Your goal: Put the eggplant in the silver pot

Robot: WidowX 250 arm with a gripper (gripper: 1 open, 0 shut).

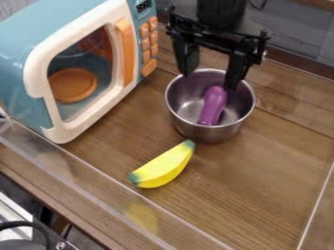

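Wooden tabletop (261,176); grey backdrop (303,34)

A robot test bench staged as a play kitchen: wooden table (274,186) with clear raised edging, toy microwave (72,68), plastic banana (163,166)

Eggplant (213,104) inside silver pot (185,121), wide-spread end effector (208,62) directly above.

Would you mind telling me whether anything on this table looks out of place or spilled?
Nothing stands out. The eggplant lies inside the silver pot, the banana rests flat on the table, nothing spilled.
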